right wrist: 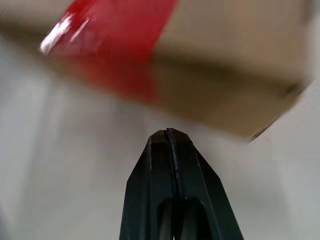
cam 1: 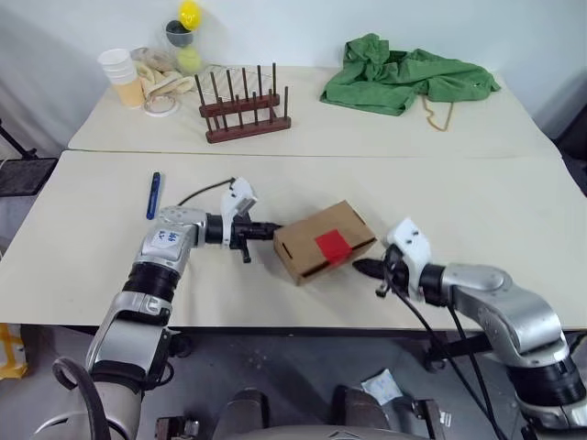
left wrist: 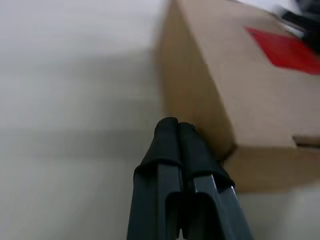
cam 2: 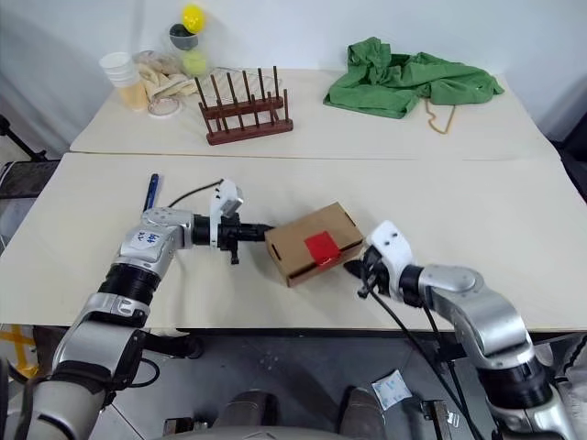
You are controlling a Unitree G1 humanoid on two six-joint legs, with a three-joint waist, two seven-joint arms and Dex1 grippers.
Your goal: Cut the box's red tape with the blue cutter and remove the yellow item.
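Note:
The brown box (cam 1: 310, 240) lies flaps shut in the middle of the near table, with the red tape (cam 1: 333, 244) over its front seam. My left gripper (cam 1: 272, 229) is shut and empty, its fingertips (left wrist: 173, 129) at the box's left end, touching it or nearly so. My right gripper (cam 1: 359, 267) is also shut and empty; it points at the box's near right corner with a small gap, below the red tape (right wrist: 120, 25). The blue cutter (cam 1: 153, 194) lies on the table, just beyond my left arm. The yellow item is on the far table.
On the far table stand a wooden peg rack (cam 1: 243, 108), a green cloth (cam 1: 404, 75), stacked cups (cam 1: 122, 78) and a small yellow ball (cam 1: 189, 14) on a holder. The near table's front edge (cam 1: 303, 325) runs just below both grippers.

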